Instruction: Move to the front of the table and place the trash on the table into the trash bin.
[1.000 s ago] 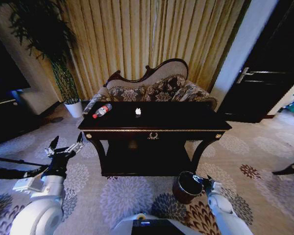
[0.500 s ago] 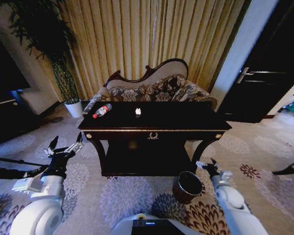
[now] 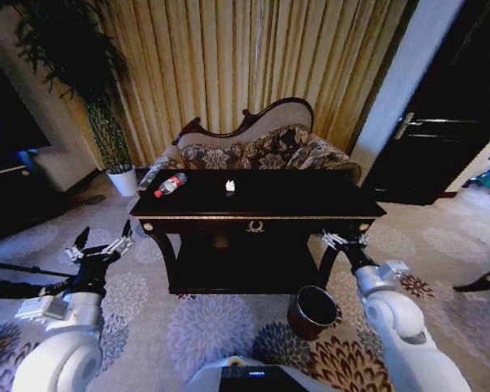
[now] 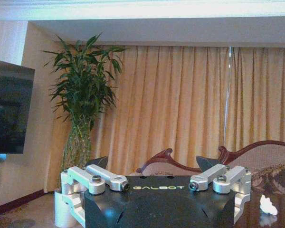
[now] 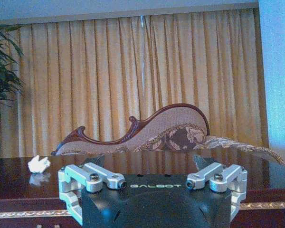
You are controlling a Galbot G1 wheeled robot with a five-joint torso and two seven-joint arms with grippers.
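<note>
I am in a furnished living room: floor-length pleated gold curtains [image 3: 253, 73] hang behind an ornate carved-wood patterned sofa [image 3: 253, 147]. A floral-patterned carpet [image 3: 204, 327] covers the floor, and a tall leafy green plant in a white pot [image 3: 98, 98] stands beside a dark wall-mounted television screen [image 4: 9, 111].

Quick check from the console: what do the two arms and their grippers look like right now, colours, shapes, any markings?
Both arms have rounded, glossy white shells narrowing to black wrists. The left gripper and right gripper each carry two silver-grey metal fingers with dark tips. Up close, the left gripper and right gripper show black bodies lettered GALBOT, with silver bolted linkages each side.
</note>
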